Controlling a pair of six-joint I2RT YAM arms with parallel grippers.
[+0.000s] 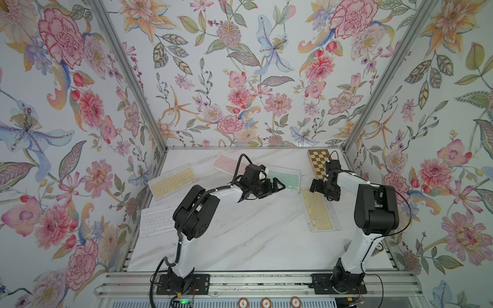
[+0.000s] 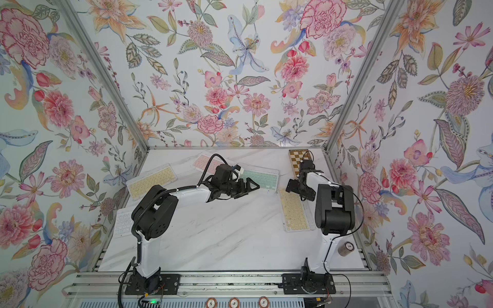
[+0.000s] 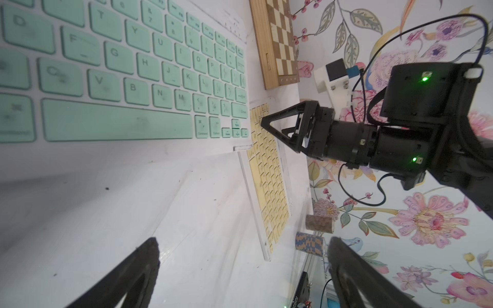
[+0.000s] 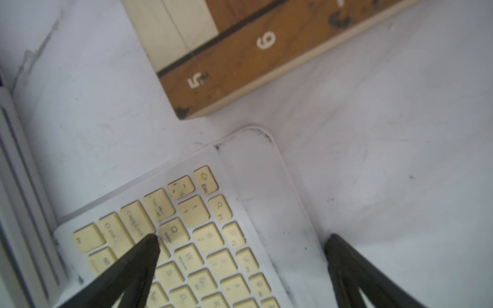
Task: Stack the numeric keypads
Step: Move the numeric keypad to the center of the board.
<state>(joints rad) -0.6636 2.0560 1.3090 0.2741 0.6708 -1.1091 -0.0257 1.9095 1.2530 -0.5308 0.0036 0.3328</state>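
Note:
Five keyboards lie flat on the marble table. These are a yellow one (image 1: 173,184) and a white one (image 1: 157,221) at the left, a pink one (image 1: 226,162) at the back, a mint green one (image 1: 285,177) (image 3: 120,80) mid-back, and a second yellow one (image 1: 318,210) (image 4: 202,240) at the right. My left gripper (image 1: 278,185) (image 3: 242,240) is open and empty, near the mint keyboard's front right corner. My right gripper (image 1: 314,186) (image 4: 243,236) is open astride the right yellow keyboard's far end. One finger (image 4: 141,256) is over its keys. The other finger is past its long edge.
A brown-and-cream chessboard (image 1: 318,164) (image 4: 240,53) lies at the back right, just beyond the right yellow keyboard. Two poker-chip stacks (image 3: 318,222) (image 3: 309,244) stand near the right wall. Loose chips (image 1: 266,302) sit on the front rail. Floral walls close three sides.

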